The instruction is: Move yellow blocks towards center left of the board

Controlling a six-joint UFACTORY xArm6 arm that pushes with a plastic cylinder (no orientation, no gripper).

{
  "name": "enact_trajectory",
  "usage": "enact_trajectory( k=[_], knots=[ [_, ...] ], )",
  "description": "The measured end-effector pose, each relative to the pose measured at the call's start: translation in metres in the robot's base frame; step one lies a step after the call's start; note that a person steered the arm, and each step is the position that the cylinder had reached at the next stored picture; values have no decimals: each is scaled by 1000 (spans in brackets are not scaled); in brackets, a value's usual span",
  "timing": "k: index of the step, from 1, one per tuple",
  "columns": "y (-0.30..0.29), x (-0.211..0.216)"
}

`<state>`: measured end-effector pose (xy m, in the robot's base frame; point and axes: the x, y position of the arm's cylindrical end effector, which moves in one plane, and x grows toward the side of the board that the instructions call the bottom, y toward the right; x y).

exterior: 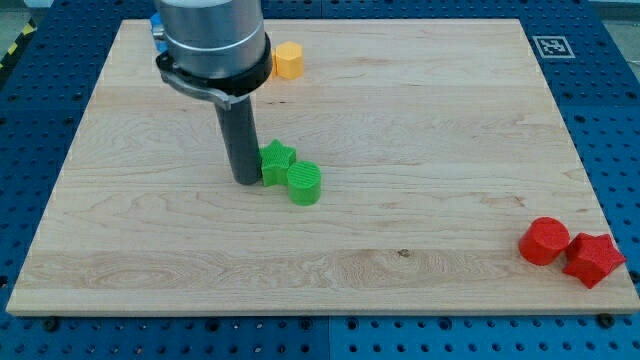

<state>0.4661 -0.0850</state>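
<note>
One yellow hexagonal block [288, 61] sits near the view's top, left of centre, partly behind my arm's grey housing. A sliver of another yellow block shows between my arm and the hexagonal one. My tip [245, 180] rests on the board at centre left, touching or just beside the left side of the green star block [276, 160]. The yellow blocks are well above my tip and slightly to its right.
A green cylinder [305, 183] touches the green star at its lower right. A red cylinder [544, 241] and a red star block [593, 259] lie at the lower right corner. A bit of blue block [157, 31] peeks out behind the arm at top left.
</note>
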Motion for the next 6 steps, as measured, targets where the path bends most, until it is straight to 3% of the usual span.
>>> enact_trajectory(
  k=[1,3,4,6],
  knots=[
    [17,-49],
    [112,-138],
    [112,-171],
    [29,-188]
  ],
)
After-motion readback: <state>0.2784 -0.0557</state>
